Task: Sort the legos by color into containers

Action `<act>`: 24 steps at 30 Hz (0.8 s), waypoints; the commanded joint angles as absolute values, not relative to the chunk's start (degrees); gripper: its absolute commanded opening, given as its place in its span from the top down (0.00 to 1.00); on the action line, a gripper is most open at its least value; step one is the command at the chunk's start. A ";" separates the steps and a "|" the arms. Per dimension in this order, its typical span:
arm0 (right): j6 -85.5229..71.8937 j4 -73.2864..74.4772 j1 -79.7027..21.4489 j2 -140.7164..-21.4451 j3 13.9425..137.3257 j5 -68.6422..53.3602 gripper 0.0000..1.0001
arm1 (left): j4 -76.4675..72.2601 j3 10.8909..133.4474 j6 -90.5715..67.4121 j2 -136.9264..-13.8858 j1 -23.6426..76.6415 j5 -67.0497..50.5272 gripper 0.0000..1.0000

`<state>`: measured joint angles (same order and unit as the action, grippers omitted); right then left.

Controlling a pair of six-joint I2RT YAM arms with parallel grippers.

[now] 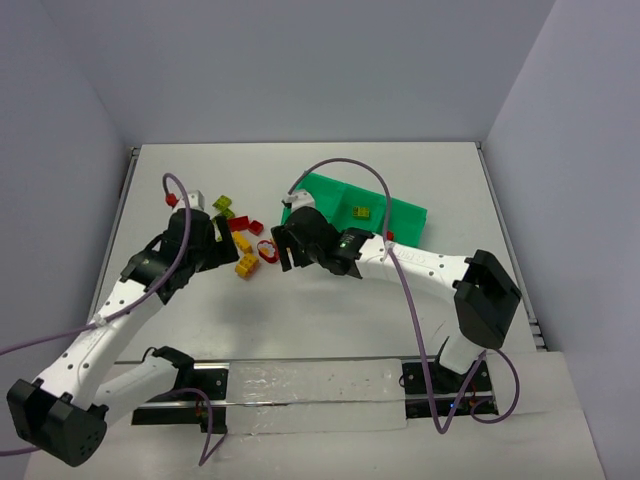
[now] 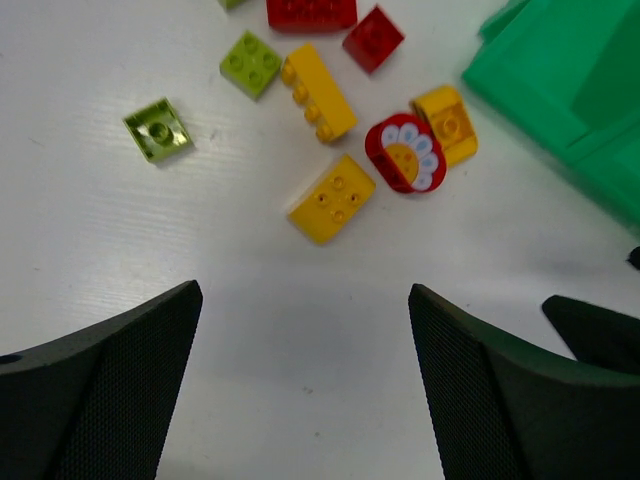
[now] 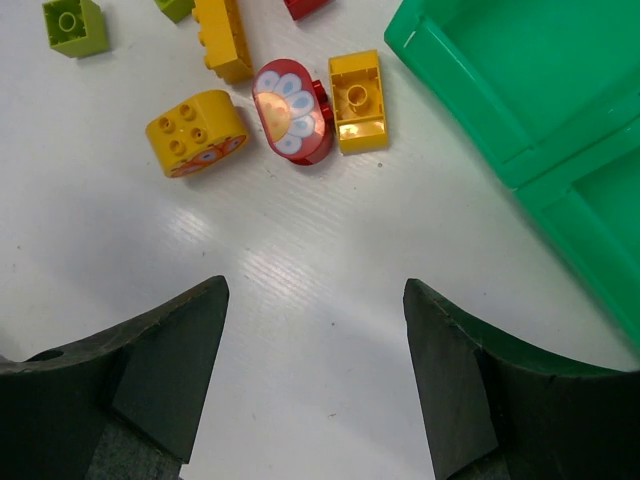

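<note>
The legos lie loose on the white table left of the green tray [image 1: 400,215]: a yellow rounded brick [image 3: 195,132], a red daisy-faced piece [image 3: 290,110], a yellow brick [image 3: 358,100], olive bricks [image 2: 150,130] and red ones [image 2: 370,38]. One olive brick [image 1: 360,212] sits inside a tray compartment. My left gripper [image 2: 305,295] hovers open over bare table just short of the pile. From the tray side, my right gripper [image 3: 315,288] also stands open and empty, facing the same pile. In the top view the left gripper [image 1: 222,243] and right gripper [image 1: 280,250] flank the bricks.
The tray's near corner [image 3: 520,90] lies close to the right gripper's right finger. A small red spot shows at the far left, by the left gripper's white camera housing. Grey walls close the table on three sides.
</note>
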<state>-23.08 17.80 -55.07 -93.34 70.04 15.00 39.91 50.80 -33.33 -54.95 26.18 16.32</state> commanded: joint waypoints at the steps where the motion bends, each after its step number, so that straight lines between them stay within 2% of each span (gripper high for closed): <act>1: -25.84 19.35 -53.73 -91.16 69.93 17.50 0.21 | 33.12 50.30 -32.13 -60.17 26.73 9.22 0.07; 5: -25.93 21.09 -49.32 -84.05 66.81 18.37 0.20 | 31.29 52.20 -29.63 -70.19 27.16 9.05 0.06; 12: -23.87 24.82 -38.22 -70.18 61.89 21.61 0.19 | 28.48 53.74 -26.90 -79.91 27.29 10.60 0.09; 24: -21.88 27.33 -32.40 -63.78 61.09 23.44 0.18 | 26.16 57.51 -26.66 -90.17 27.42 9.55 0.20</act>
